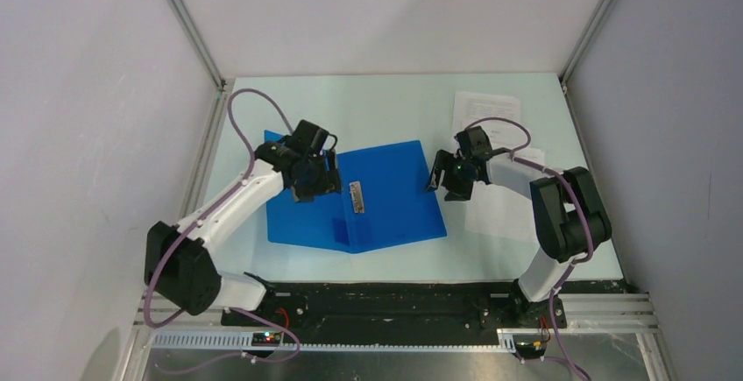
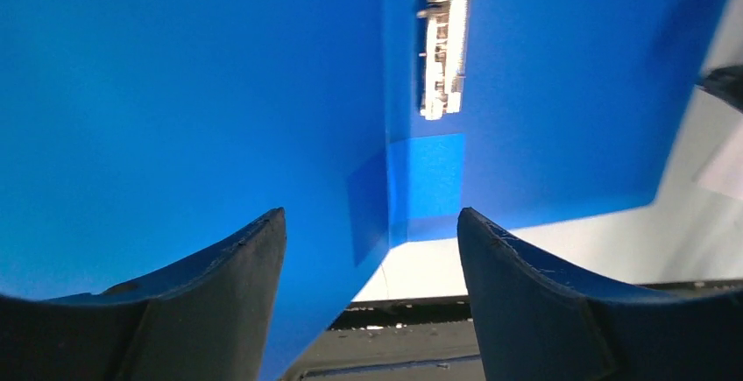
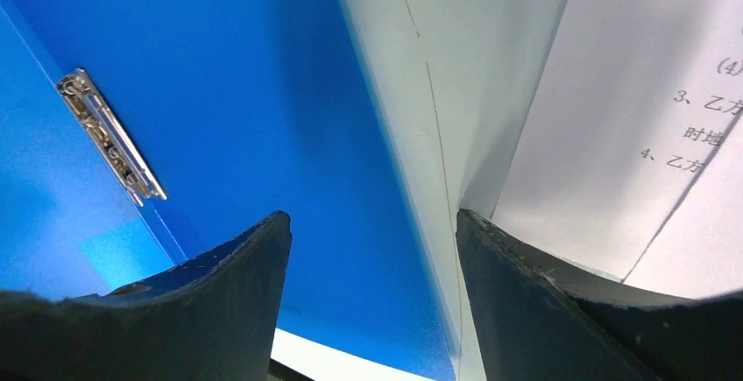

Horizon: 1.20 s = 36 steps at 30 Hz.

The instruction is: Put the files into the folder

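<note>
- The folder (image 1: 390,197) was lying open on the worktop (image 1: 385,105), blue insides up, with the metal clip (image 1: 357,197) at its spine.
- The files (image 1: 499,210) weren't in yet. They sat just off the folder's right edge with a thin strip of bare worktop between, and one more sheet (image 1: 487,106) lay off the folder's far right corner.
- The right pincer (image 1: 445,179) was spread wide with nothing in it, parked over the folder's right edge, so the sheets were straight out on its outer side.
- The near sheet's edge ran roughly alongside that folder edge. The arm hid part of the sheet, so I'm only guessing that's its long axis.
- The left pincer (image 1: 320,184) was also wide and empty over the folder's left cover. I couldn't tell if it was touching.
- The right arm was clearly nearer the paper, so I'd say the pickup was its job.
</note>
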{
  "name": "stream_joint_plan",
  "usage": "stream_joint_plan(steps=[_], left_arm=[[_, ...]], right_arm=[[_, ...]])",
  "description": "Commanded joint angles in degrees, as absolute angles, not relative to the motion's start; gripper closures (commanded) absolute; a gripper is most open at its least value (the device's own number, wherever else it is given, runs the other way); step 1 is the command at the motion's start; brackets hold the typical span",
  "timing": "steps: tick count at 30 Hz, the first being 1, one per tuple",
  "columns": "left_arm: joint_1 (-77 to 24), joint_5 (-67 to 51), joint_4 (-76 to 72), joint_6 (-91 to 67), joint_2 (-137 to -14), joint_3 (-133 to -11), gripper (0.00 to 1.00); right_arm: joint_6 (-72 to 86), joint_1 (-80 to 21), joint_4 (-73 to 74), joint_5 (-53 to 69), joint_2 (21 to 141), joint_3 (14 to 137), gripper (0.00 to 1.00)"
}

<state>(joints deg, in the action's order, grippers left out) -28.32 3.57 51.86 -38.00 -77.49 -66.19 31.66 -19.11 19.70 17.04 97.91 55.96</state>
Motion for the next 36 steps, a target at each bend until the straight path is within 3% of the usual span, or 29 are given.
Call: stream_joint_plan(steps=[1, 15, 20, 25, 27, 29, 31, 36], left_arm=[[-25.82, 5.47, 44.04, -42.02, -80.88, -61.98, 0.25], [-24.66, 0.64, 36.23, -32.83, -98.72, -66.24, 0.30], [-24.62, 0.44, 36.06, -30.18, -100.49, -68.91, 0.32], [-24.66, -0.70, 36.17, -27.23, -103.75, -71.89, 0.33], [-24.66, -2.07, 36.17, -26.65, -104.96, -72.92, 0.34], [-24.63, -3.28, 36.24, -26.44, -105.32, -73.57, 0.36], [-24.78, -4.75, 36.43, -26.77, -103.81, -73.62, 0.36], [-25.98, -1.99, 36.87, -31.27, -94.15, -70.17, 0.33]], right_arm=[[31.21, -17.91, 17.50, 19.55, 98.06, 53.77, 0.26], [30.50, -16.07, 13.28, 32.79, 101.45, 51.50, 0.29], [33.83, -15.67, 5.99, 40.29, 101.66, 49.72, 0.51], [36.08, -15.76, -2.17, 47.13, 103.66, 49.57, 0.54], [37.13, -15.81, -3.68, 48.86, 104.52, 49.53, 0.63], [37.48, -16.23, -3.41, 49.36, 104.48, 49.56, 0.86], [37.50, -16.63, -2.03, 48.62, 103.26, 49.25, 1.00], [44.56, -17.19, -3.60, 37.53, 95.63, 42.59, 1.00]])
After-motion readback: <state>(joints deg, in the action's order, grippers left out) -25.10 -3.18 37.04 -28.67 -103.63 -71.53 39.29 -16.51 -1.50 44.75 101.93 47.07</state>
